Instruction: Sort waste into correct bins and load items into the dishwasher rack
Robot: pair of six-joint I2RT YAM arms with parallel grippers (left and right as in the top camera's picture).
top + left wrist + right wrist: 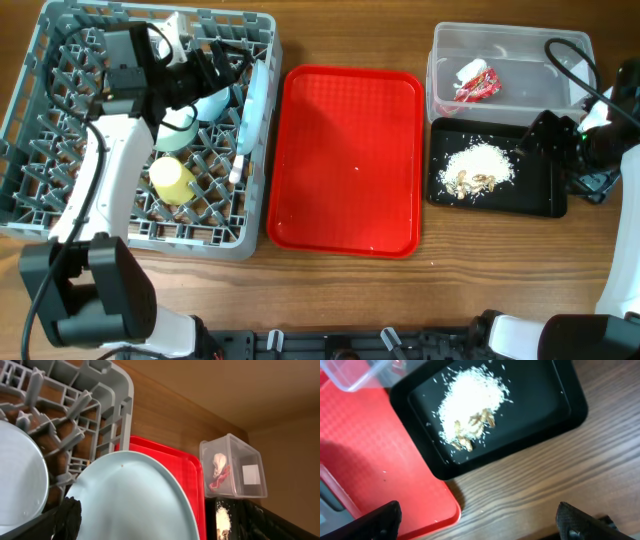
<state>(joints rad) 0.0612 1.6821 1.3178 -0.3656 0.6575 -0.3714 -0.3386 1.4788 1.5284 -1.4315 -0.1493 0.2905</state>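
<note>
The plate (135,500) stands on edge between pegs at the right side of the rack (200,243), with your left tool (212,68) close over it. I cannot tell whether that tool is wide or pinched. Confirm it is free of the plate, then lift straight up so no finger drags the plate or the bowl (210,105) beside it. Your right tool (477,517) hangs wide and empty above the crumbs (480,165) in the black tray (545,195).

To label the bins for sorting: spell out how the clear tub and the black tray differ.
The clear tub is see-through and tall-walled; the black tray is opaque and shallow. The tub holds the red-and-white wrapper; the tray holds the crumbs. Both are rectangular, similar in footprint, right of the red tray.
</note>
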